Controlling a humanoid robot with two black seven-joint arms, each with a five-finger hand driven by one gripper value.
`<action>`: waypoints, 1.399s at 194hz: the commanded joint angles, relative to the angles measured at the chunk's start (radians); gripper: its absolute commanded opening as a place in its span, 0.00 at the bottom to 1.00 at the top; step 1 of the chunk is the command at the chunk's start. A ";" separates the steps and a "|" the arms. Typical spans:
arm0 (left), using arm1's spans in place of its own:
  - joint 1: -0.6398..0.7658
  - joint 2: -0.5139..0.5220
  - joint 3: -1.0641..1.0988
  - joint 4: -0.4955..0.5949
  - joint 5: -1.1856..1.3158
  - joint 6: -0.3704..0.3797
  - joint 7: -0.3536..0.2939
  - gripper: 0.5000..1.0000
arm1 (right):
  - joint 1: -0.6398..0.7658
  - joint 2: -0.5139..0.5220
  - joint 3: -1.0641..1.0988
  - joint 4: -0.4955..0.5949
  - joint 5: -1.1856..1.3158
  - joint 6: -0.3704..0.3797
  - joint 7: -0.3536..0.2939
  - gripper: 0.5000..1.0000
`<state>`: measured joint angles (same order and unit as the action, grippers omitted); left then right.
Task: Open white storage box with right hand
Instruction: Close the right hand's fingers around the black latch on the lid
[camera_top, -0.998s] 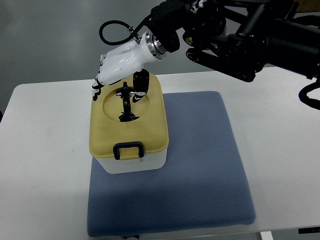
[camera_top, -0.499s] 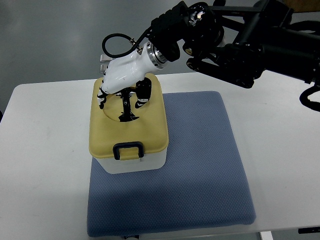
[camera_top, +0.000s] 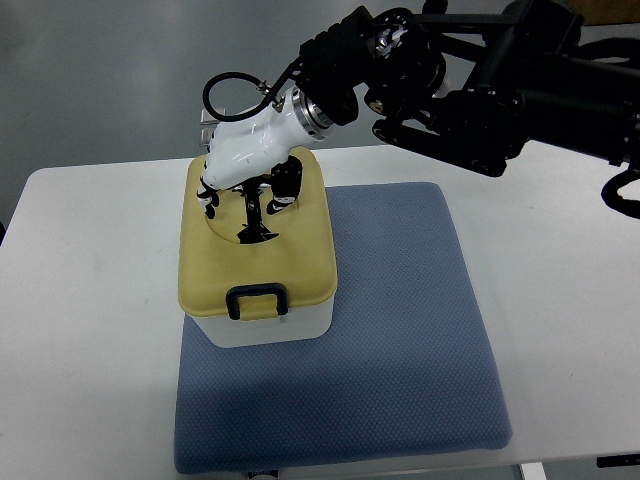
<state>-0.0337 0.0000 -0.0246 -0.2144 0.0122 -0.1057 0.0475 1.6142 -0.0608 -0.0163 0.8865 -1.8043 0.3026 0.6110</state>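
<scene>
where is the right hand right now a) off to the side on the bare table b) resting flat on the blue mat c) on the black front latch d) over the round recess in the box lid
d, the right hand sits over the round recess at the far end of the yellow lid, its fingers around the black handle there, well away from the front latch.

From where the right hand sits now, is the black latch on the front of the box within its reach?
Probably yes: the right hand is over the lid's handle, and nothing lies between it and the latch.
</scene>
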 joint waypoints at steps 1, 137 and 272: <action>0.000 0.000 0.000 0.001 0.000 0.001 0.000 1.00 | 0.003 0.001 0.001 0.006 -0.012 -0.004 0.000 0.48; 0.000 0.000 -0.001 0.006 0.000 0.006 -0.005 1.00 | 0.009 0.010 0.001 0.052 -0.029 -0.020 0.000 0.34; 0.000 0.000 -0.003 0.012 0.000 0.005 -0.005 1.00 | 0.009 0.004 -0.016 0.049 -0.043 -0.019 0.000 0.00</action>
<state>-0.0339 0.0000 -0.0276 -0.2035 0.0122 -0.1002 0.0429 1.6230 -0.0552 -0.0304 0.9372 -1.8469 0.2844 0.6109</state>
